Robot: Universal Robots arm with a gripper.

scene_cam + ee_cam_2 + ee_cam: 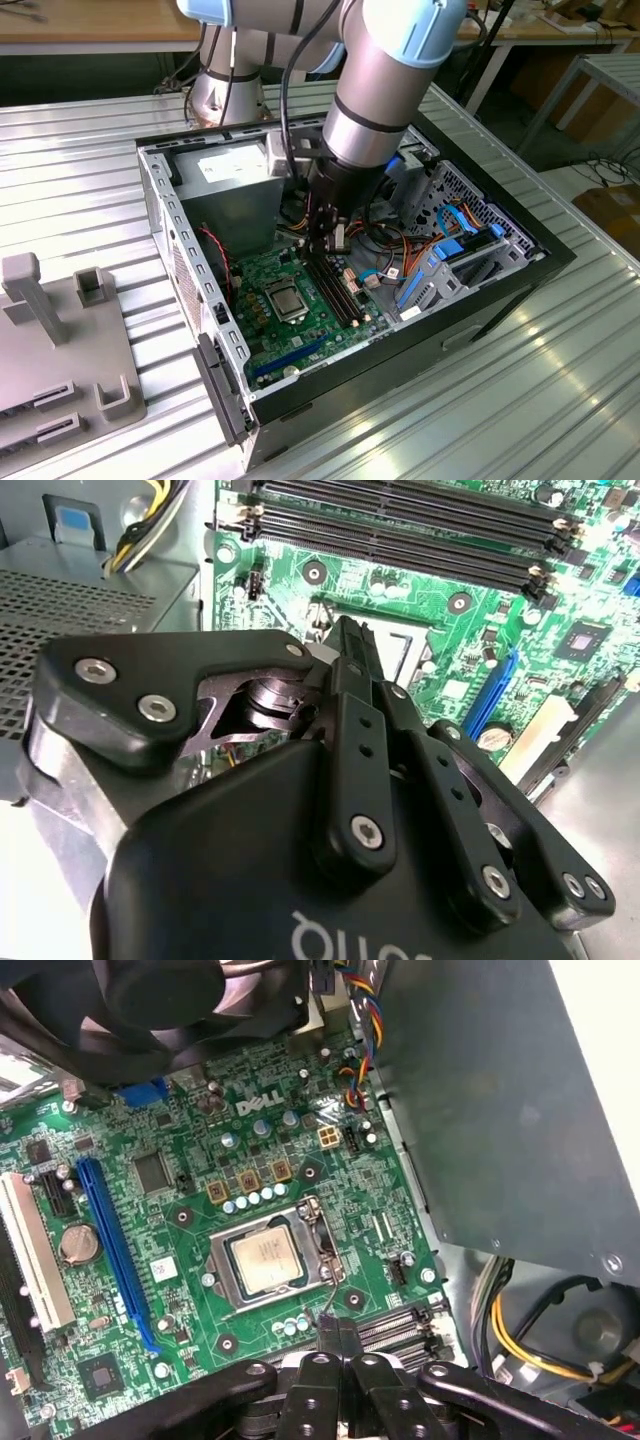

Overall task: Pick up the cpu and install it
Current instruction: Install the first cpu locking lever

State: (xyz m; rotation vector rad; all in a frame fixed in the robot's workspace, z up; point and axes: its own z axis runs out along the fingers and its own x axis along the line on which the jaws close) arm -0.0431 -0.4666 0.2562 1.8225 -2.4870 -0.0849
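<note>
The cpu [268,1263] sits in the motherboard [180,1210] socket [272,1260]. The gripper [338,1335], fingers pinched together and empty, hangs just above the memory slots [335,285]. Any downward drift risks scraping those slots or nearby cables [385,245].

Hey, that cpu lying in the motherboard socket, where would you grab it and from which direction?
Probably by two opposite edges, coming straight down from above. The cpu lies flat, silvery face up, sunk within the socket's metal frame, so no side approach looks possible; its thin edges are the only grip. The gripper sits beside the socket, above the memory slots, fingers together.
</note>
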